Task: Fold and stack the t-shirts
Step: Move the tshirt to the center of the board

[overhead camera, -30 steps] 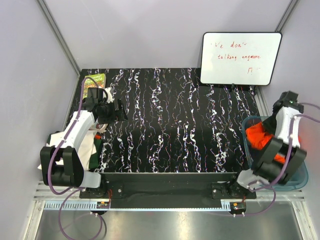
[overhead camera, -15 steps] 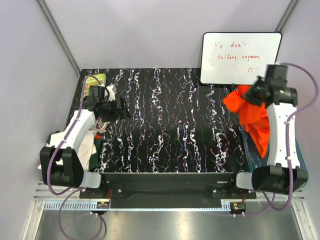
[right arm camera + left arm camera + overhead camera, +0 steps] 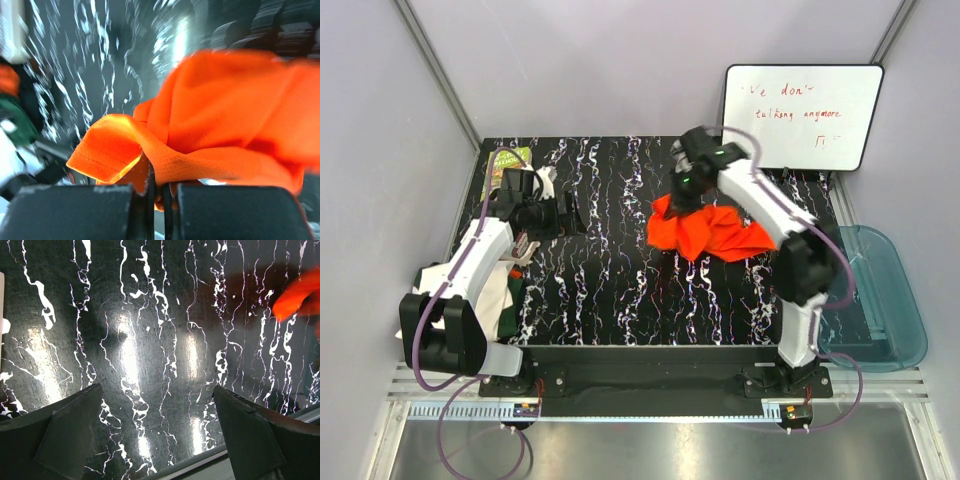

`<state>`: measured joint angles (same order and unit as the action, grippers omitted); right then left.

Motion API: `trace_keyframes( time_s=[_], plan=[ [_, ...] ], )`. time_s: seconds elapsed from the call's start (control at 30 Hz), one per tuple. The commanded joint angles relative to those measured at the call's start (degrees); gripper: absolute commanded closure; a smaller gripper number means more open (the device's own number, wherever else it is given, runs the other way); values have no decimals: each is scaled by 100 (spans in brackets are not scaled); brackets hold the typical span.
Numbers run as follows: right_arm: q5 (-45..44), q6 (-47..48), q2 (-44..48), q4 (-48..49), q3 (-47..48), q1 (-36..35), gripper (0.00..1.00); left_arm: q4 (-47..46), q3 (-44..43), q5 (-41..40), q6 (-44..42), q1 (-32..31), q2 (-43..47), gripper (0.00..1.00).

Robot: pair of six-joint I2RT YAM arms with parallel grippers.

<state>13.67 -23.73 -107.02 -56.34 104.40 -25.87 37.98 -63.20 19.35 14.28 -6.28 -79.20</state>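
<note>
One bright orange soft cloth t-shirt (image 3: 705,230) hangs bunched from the right gripper (image 3: 688,188) over the middle of the black white-veined table (image 3: 610,290), seen from above. From the left wrist, the left gripper (image 3: 157,440) is spread wide above bare tabletop, holding nothing. From the right wrist, the fingers are pinched on a fold of thin mesh fabric. It looks light and limp, and would probably handle best gripped at the shoulders or hem corners.
</note>
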Motion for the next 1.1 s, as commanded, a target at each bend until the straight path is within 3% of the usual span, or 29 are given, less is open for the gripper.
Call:
trace_keyframes(
  time_s=[0.0,0.13,0.17,0.23,0.27,0.33,0.37,0.53,0.67,0.97,1.07],
  plan=[
    [1127,105,-1248,-132,658,-760,100,-80,-342,208,75,-22,177,1],
    [1287,482,-2722,-596,1800,-1490,95,-115,-360,358,13,-83,185,1],
    [1278,518,-2945,-885,2343,-1657,70,-132,-360,419,4,-118,185,1],
    [1314,650,-3359,-1142,2847,-1755,53,-150,-360,455,-5,-154,185,1],
    [1200,659,-3369,-1178,3049,-1781,39,-185,-351,534,-13,-180,194,1],
    [876,685,-3098,-1134,3086,-1781,19,-247,-342,613,-5,-285,177,1],
    [430,702,-2949,-1082,3008,-1773,1,-343,-299,770,4,-329,159,1],
    [-636,668,-1955,-967,2507,-1597,0,-545,-298,754,101,-873,-262,1],
    [-1137,536,-1437,-792,1587,-1299,0,-616,-333,526,250,-1129,-780,1],
    [-1578,351,-408,-308,-234,-385,1,-265,-395,-510,233,-1138,-1756,1],
    [-1648,342,-188,-255,-577,-165,1,-264,-395,-617,250,-1129,-1897,6]
  ],
)
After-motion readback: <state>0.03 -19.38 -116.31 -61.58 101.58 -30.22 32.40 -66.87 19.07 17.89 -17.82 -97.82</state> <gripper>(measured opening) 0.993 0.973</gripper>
